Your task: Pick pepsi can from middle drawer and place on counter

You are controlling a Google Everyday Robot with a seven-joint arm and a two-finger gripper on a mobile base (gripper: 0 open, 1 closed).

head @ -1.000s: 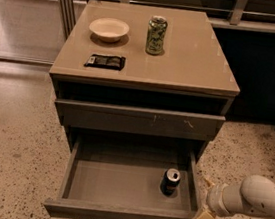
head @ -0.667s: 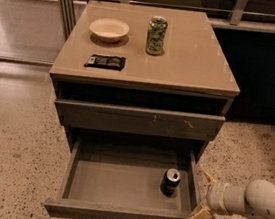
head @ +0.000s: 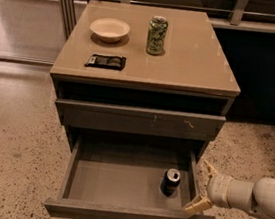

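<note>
The pepsi can [head: 171, 181], dark with a silver top, stands upright in the right part of the pulled-out middle drawer [head: 112, 184]. The tan counter [head: 194, 58] tops the cabinet above. My gripper [head: 203, 188] comes in from the right on a white arm, just outside the drawer's right wall, level with the can and a short way right of it. Its two pale fingers are spread apart, one above and one below, and hold nothing.
On the counter are a green patterned can [head: 157, 35], a cream bowl [head: 109, 28] and a black snack packet [head: 106, 61]. A shut drawer front with pale scratch marks [head: 138, 119] sits above the open drawer. Speckled floor surrounds the cabinet.
The arm and gripper have shifted slightly left, closer to the drawer's right wall. The can and drawer have not moved.
</note>
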